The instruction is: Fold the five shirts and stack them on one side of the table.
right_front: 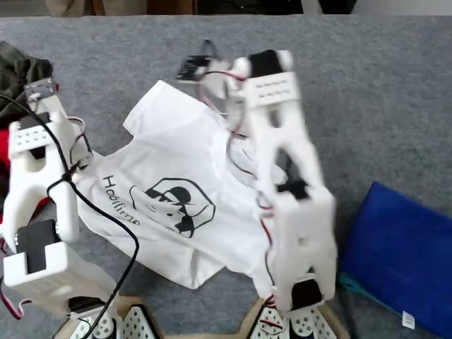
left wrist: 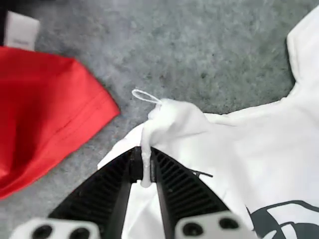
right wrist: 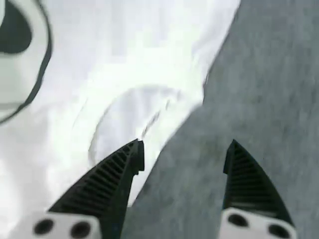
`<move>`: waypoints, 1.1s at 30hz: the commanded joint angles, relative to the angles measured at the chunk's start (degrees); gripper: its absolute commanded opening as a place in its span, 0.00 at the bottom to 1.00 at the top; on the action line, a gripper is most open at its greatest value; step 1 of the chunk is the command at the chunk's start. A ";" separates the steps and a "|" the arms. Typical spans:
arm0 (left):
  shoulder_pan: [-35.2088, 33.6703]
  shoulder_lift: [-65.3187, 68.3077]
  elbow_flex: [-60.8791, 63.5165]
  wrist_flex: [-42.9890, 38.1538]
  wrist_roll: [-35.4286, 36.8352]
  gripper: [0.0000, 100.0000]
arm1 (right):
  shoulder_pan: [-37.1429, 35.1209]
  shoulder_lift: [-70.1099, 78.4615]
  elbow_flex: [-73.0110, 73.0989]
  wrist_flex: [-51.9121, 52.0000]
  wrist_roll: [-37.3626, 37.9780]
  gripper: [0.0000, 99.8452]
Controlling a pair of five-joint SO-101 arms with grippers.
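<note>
Underneath everything lies the grey, carpet-like surface (right_front: 367, 85). Spread crumpled across its middle is the white T-shirt (right_front: 176, 148), black print facing up, not yet folded. A blue shirt (right_front: 402, 254) lies flat by the right edge, well apart from the white one. A red shirt (left wrist: 45, 109) sits near the left edge, just beside the white shirt's corner, and a dark green garment (right_front: 18, 70) is bunched in the far left corner.

The left end effector (left wrist: 143, 152) is closed on a pinched-up ridge of the white shirt's edge, with the cloth puckering above its jaws and a loose thread loop standing off it. The right end effector (right wrist: 184, 149) hangs open over the shirt's opposite border. One finger is above the fabric near what looks like the neckline, and the other is above bare surface.

The shirt looks light, thin and limp. It should sag and drag rather than keep a shape, and a small pinch could slip free. Hems, shoulder seams and the collar band look like the firmest places to take hold. A second grip on the far edge would help pull the cloth flat before any fold.
</note>
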 commanded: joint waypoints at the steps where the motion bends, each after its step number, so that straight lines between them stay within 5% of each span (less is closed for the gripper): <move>1: 0.97 -0.84 2.99 -5.27 0.35 0.02 | -3.56 16.66 -26.33 -0.70 -0.62 0.27; 4: 1.14 -0.57 5.98 -10.64 2.90 0.02 | -4.97 28.88 -39.78 -2.64 -1.49 0.27; 7: 1.67 -0.66 8.62 -14.95 6.59 0.02 | -4.88 34.42 -38.29 -8.44 -6.07 0.27; 13: 1.85 -0.84 9.14 -16.26 6.68 0.02 | -4.35 34.15 -37.93 -8.97 -9.76 0.26; 20: 1.93 -0.84 9.14 -16.26 6.68 0.02 | -3.12 33.89 -38.37 -1.67 -9.49 0.01; 33: 1.85 -0.84 9.14 -16.35 6.51 0.02 | 6.11 27.56 -33.80 2.20 -9.85 0.00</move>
